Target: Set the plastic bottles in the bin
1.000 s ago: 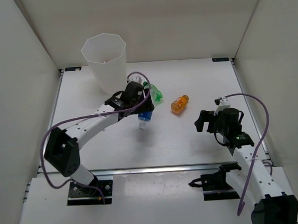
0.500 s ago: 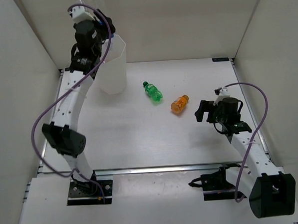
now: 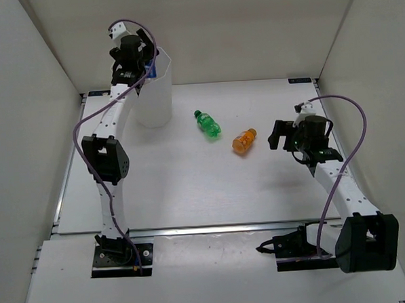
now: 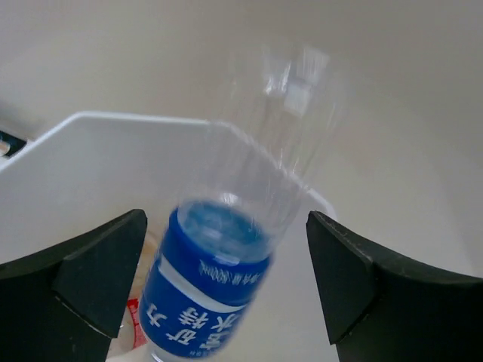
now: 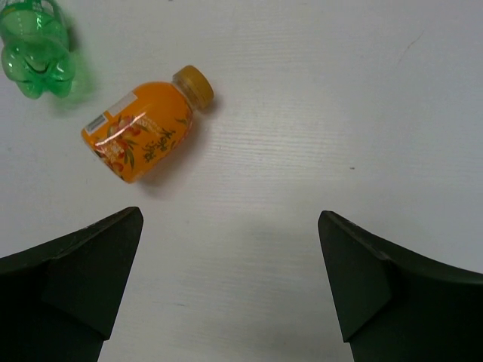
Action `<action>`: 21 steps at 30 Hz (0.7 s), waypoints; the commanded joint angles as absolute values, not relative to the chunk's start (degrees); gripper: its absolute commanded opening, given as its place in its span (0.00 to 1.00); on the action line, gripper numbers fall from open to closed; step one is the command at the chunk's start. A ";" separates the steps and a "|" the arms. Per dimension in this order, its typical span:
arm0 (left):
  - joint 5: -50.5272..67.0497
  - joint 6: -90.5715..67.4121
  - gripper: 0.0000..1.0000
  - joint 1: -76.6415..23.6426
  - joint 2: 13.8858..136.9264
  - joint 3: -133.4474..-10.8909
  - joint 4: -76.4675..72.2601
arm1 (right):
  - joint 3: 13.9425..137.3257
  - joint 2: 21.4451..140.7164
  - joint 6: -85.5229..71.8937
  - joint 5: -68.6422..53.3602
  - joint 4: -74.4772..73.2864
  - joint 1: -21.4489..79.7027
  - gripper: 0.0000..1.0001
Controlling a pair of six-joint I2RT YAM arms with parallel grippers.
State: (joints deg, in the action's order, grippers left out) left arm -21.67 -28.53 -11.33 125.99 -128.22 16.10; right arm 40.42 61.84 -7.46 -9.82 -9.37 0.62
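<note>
My left gripper is raised over the tall white bin. In the left wrist view its fingers stand wide apart. The clear bottle with the blue label hangs blurred between them over the bin's rim, touching neither finger. A bit of red label shows inside the bin. The green bottle and the orange bottle lie on the table. My right gripper is open and empty just right of the orange bottle. The yellow-capped bottle is the orange one.
White walls close in the table at the back and both sides. The bin stands at the back left corner. The green bottle lies at the top left of the right wrist view.
My left arm lifted the blue-label bottle from the table middle to above the bin, and the jaws now stand open around it. My right gripper moved slightly farther back.
</note>
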 commanded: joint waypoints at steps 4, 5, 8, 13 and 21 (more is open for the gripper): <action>-21.79 -27.07 0.99 -14.32 114.09 -129.65 17.13 | 48.25 66.88 -5.89 -7.30 -8.88 3.77 0.99; -23.10 -26.03 0.99 -15.20 112.52 -128.25 17.92 | 48.43 67.32 -5.98 -6.42 -8.96 4.39 0.99; -24.17 -24.00 0.99 -18.27 108.04 -123.42 18.98 | 48.69 67.50 -6.06 -6.50 -9.49 5.01 0.99; -25.05 -23.36 0.98 -29.25 101.70 -110.59 19.51 | 48.95 69.07 -7.03 -5.45 -11.16 4.31 0.99; -8.36 -35.86 0.98 -33.84 111.06 -103.33 23.18 | 54.93 73.66 -8.53 -1.77 -21.00 1.32 0.99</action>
State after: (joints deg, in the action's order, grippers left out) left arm -14.22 -31.62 -35.11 104.77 -100.20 16.49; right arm 51.81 73.87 -7.77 -4.69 -18.06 1.76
